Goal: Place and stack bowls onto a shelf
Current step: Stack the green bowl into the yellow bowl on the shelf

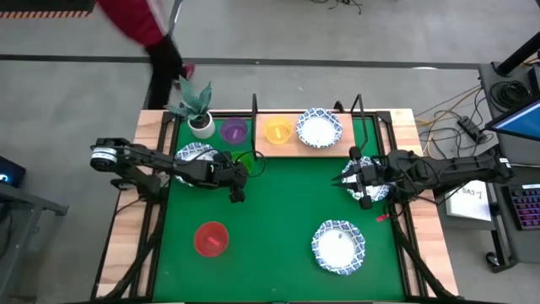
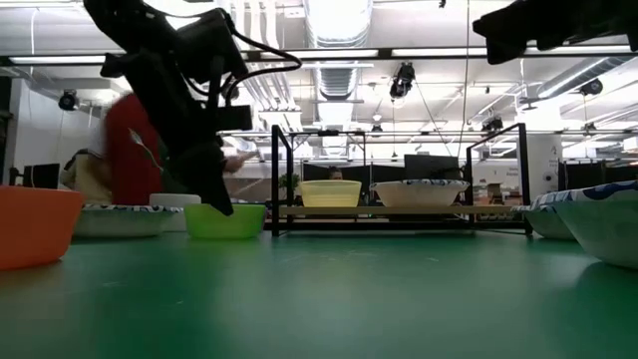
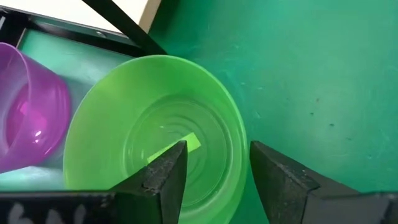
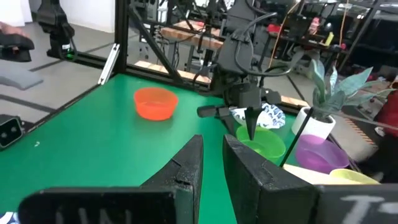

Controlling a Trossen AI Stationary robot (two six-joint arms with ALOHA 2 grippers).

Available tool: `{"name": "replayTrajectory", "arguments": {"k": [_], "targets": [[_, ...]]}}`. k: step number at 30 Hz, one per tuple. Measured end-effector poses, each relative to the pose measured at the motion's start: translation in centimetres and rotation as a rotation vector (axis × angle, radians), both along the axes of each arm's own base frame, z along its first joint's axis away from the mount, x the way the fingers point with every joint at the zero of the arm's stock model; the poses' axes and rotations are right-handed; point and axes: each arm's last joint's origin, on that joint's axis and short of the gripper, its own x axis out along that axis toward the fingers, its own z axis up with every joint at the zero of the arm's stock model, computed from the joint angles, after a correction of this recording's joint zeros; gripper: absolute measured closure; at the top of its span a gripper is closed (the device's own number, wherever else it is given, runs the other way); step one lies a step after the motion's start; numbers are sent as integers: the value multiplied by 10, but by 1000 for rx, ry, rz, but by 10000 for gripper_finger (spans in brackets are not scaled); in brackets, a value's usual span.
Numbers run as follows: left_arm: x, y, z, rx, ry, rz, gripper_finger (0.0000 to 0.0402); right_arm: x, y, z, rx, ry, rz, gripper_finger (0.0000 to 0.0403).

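The green bowl (image 3: 155, 130) sat on the mat (image 1: 278, 211) just in front of the shelf (image 1: 297, 145), beside the purple bowl (image 3: 28, 112), with the yellow bowl (image 1: 278, 131) and a white bowl (image 1: 318, 128) already up there. My left gripper (image 3: 214, 171) straddled its near rim, fingers spread, one inside and one outside. My right gripper (image 4: 211, 165) waited near the mat's right edge, fingers nearly together, holding nothing. I judged a shallow pinch on that thin rim could tip the bowl or knock it into the shelf's black upright (image 3: 124, 25)
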Motion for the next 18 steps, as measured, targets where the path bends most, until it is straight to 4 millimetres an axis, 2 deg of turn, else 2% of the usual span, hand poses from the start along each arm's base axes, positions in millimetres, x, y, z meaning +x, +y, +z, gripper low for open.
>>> {"name": "replayTrajectory", "arguments": {"k": [5,11,15,18], "targets": [[0,0,0,-1,1,-1,273,1,0,-1,-1,4,-1,351],[0,-1,-1,-35,1,-20,331,0,0,0,0,2,-3,351],[0,-2,-1,-50,1,-30,384,0,0,0,0,2,-4,351],[1,-2,0,-57,2,-32,396,0,0,0,1,2,-5,351]]}}
